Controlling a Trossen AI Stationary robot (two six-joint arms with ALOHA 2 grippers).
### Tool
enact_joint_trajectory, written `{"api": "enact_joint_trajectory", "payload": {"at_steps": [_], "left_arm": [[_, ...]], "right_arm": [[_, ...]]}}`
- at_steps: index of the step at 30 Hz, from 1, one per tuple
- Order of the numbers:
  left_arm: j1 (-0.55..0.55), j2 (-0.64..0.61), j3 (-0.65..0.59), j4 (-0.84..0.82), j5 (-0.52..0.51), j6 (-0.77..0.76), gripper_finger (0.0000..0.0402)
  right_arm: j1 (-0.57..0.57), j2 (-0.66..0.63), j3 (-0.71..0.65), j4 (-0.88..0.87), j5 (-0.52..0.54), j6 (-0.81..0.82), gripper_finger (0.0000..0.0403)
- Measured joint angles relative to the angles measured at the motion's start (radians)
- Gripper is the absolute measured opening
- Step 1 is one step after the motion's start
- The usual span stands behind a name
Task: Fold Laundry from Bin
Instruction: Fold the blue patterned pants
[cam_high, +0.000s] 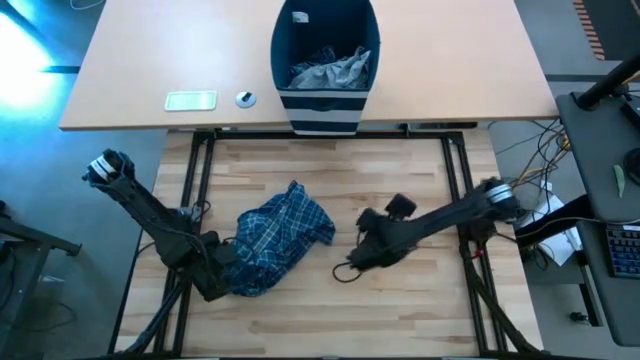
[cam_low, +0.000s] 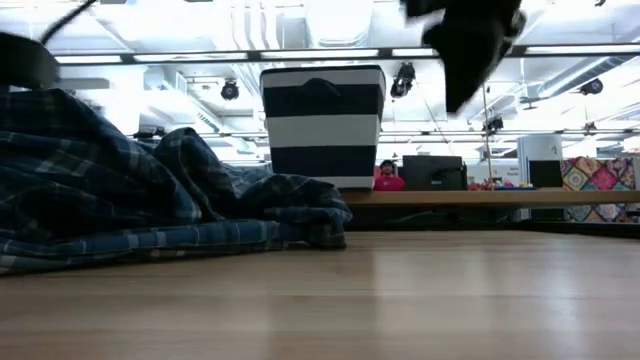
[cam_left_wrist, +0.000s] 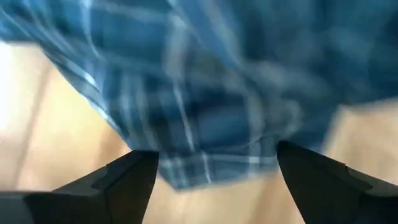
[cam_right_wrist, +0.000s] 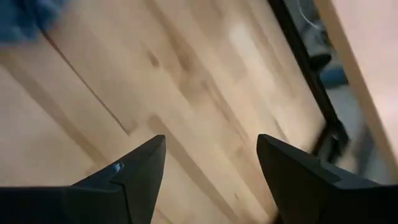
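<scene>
Blue plaid laundry (cam_high: 277, 238) is heaped on the bench (cam_high: 420, 310), directly before the left gripper (cam_left_wrist: 214, 171), whose jaws are spread wide and empty. The right gripper (cam_high: 372, 243), jaws parted over bare wood, is held just beside the heap; more cloth is left in the bin (cam_high: 325, 30).

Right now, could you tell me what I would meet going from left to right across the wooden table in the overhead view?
Left gripper, open at the cloth's edge → crumpled blue plaid garment → bare wood → right gripper, open over the wooden table, holding nothing.
</scene>
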Motion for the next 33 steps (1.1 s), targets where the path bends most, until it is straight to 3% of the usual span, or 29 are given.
{"api": "enact_joint_trajectory", "payload": {"at_steps": [6,11,13,15,21,24,29,33], "left_arm": [[0.248,0.129,-0.055,0.468,-0.024,0.094,0.0311],[0.461,0.280,0.025,0.838,-0.087,0.201,0.0311],[0.511,0.322,0.094,0.913,-0.080,0.262,0.0311],[0.532,0.347,0.185,0.886,-0.063,0.321,0.0311],[0.499,0.362,0.455,0.391,-0.122,0.376,0.0311],[0.485,0.376,0.522,0.263,-0.139,0.367,0.0311],[0.484,0.379,0.533,0.293,-0.175,0.343,0.0311],[0.486,0.373,0.527,0.342,-0.246,0.341,0.0311]], "right_arm": [[0.030,-0.238,-0.144,0.371,0.101,-0.147,0.0249],[0.027,-0.354,-0.336,0.800,0.044,-0.498,0.0249],[0.022,-0.373,-0.419,0.911,-0.007,-0.603,0.0249],[0.010,-0.385,-0.489,0.956,-0.049,-0.638,0.0249],[-0.025,-0.399,-0.646,0.973,-0.084,-0.652,0.0249],[-0.047,-0.389,-0.708,0.996,-0.097,-0.659,0.0249],[-0.108,-0.355,-0.777,1.092,-0.161,-0.590,0.0235],[-0.172,-0.309,-0.796,1.221,-0.253,-0.557,0.0180]]}}
